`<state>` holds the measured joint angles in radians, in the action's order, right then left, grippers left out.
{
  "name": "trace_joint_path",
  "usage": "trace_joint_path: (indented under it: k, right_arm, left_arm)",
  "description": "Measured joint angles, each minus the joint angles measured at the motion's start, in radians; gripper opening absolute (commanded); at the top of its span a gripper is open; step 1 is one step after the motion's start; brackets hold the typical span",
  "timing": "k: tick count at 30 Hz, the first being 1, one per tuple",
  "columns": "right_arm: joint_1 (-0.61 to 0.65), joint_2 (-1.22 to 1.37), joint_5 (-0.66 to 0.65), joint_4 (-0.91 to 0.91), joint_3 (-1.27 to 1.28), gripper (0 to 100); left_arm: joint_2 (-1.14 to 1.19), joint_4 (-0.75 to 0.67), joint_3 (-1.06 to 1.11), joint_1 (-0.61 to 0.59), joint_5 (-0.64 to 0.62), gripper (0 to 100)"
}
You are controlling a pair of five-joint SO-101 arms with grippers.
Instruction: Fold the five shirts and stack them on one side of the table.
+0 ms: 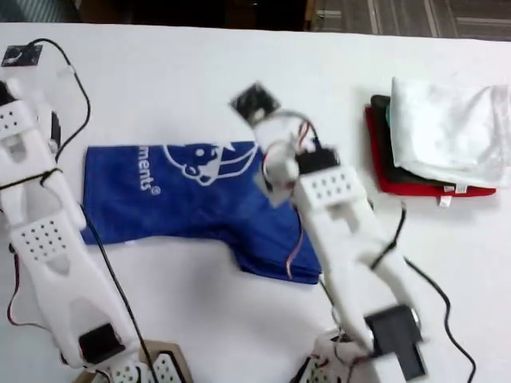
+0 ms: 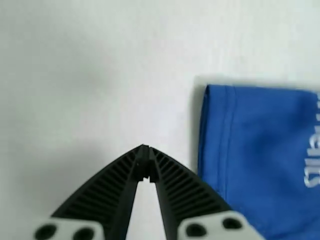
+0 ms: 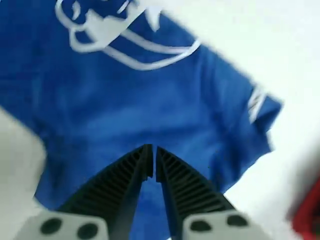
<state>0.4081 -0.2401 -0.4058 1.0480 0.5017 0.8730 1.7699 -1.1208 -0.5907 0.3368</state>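
While pinched closed, left end effector (image 2: 145, 156) beside blue shirt (image 2: 260, 165) hem | right end effector (image 3: 150, 156) closed over shirt

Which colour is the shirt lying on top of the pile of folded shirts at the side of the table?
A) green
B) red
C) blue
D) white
D: the white shirt lies uppermost, with a red shirt showing underneath it, while the blue shirt lies apart from them on its own.
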Motion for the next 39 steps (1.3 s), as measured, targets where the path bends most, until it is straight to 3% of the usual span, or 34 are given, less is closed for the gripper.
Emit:
trace_joint_path:
  k: [6, 11, 15, 18, 25, 33, 39]
  right_arm:
    - [0.041, -0.196, 0.000, -0.110, 0.347, 2.0]
    - [0.038, -0.215, 0.000, -0.186, 0.479, 2.2]
    - [0.043, -0.215, -0.009, -0.193, 0.502, 2.0]
    - [0.061, -0.218, -0.074, -0.193, 0.539, 2.0]
    - [0.247, -0.230, -0.146, -0.132, 0.575, 2.0]
    - [0.207, -0.235, -0.149, -0.095, 0.489, 3.2]
    - [0.244, -0.235, -0.149, 0.003, 0.400, 15.1]
  left_arm:
    - [-0.305, -0.012, 0.571, 0.097, 0.025, 3]
    - [-0.502, -0.187, 1.037, 0.173, 0.026, 3]
    - [-0.520, -0.345, 1.258, 0.176, 0.026, 3]
    - [-0.508, -0.397, 1.284, 0.150, 0.026, 3]
    - [-0.400, -0.416, 1.197, 0.109, 0.023, 3]
    - [-0.311, -0.358, 1.122, 0.114, 0.023, 3]
    - [-0.307, -0.358, 1.119, 0.120, 0.023, 3]
